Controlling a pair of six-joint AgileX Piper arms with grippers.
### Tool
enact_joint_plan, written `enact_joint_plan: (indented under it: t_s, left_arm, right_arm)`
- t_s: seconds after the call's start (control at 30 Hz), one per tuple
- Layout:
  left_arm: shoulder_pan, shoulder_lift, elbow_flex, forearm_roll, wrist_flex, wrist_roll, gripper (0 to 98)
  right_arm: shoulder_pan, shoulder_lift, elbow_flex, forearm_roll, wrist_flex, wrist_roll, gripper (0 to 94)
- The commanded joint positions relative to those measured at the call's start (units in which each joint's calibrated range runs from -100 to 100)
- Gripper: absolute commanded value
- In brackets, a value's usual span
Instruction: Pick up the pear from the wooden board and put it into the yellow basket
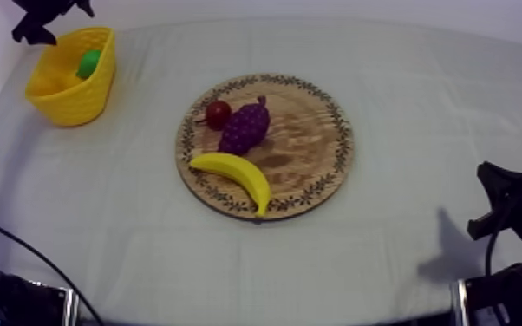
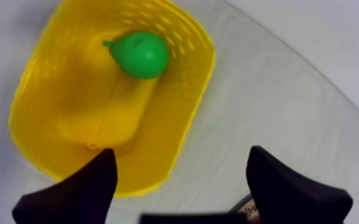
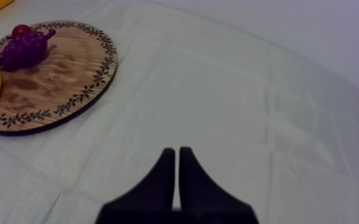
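The left wrist view looks down on the whole pear (image 2: 139,55), lying inside the yellow basket (image 2: 45,101) against its wall; from above, its green top peeks over the rim. The left gripper (image 2: 182,152) hangs over the basket's edge, fingers spread, empty. The right gripper (image 3: 177,152), well away from the basket, is pressed closed over cloth (image 3: 265,107).

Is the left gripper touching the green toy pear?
Apart. The left wrist view shows the open left gripper, with yellow basket floor between it and the green toy pear.
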Motion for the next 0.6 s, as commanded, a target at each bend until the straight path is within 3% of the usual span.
enact_joint_plan:
  t_s: [0.0,0.27,0.57]
  left_arm:
    - [0.21,-4.53,3.47,0.06,-0.53,-0.08,73.9]
    - [0.08,-16.41,15.89,1.66,-5.79,-1.19,51.2]
    - [-0.42,-32.22,34.54,2.40,-17.80,-2.99,25.2]
  right_arm:
    - [0.01,-0.04,-0.05,0.01,0.02,0.01,0.4]
    - [0.01,-0.04,-0.05,0.01,0.02,0.01,0.4]
    - [0.01,-0.04,-0.05,0.01,0.02,0.02,0.4]
